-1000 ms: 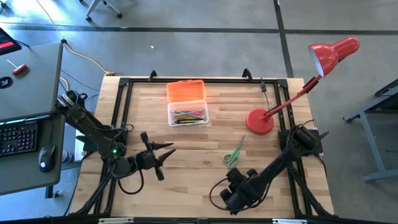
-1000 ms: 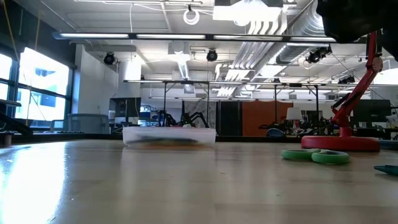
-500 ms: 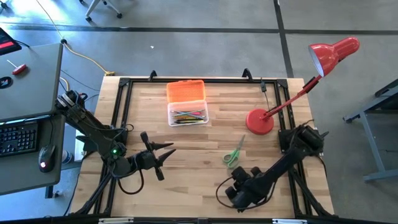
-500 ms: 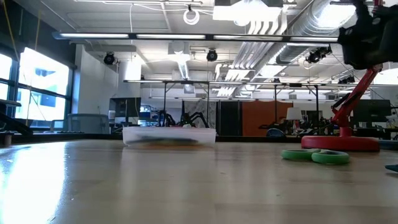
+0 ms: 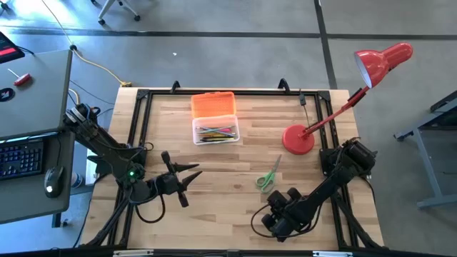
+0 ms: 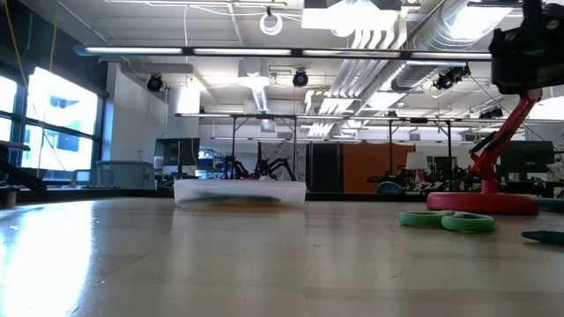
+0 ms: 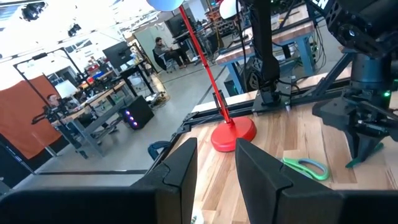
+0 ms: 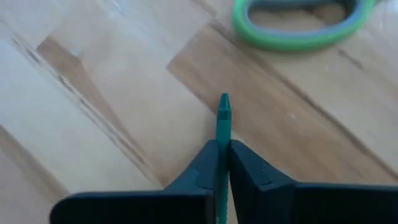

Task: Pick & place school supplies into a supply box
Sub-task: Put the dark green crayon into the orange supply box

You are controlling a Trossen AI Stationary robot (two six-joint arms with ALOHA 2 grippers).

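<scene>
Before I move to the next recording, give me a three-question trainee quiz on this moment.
1. True or false: the box is shut.
2. What does the right gripper hold?
A. scissors
B. teal pen
C. lamp
3. Fill in: the scissors lie on the table, near the red ____.

Key:
1. False; its orange lid is folded back.
2. B, the teal pen.
3. lamp base.

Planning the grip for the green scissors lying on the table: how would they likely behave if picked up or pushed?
The scissors lie flat and closed on the wooden table, so they would probably slide, not roll. They look thin and small, likely light and stiff. With so low a profile in the low view, the fingers may struggle to get under them; the handle loops seem the easier hold.
</scene>
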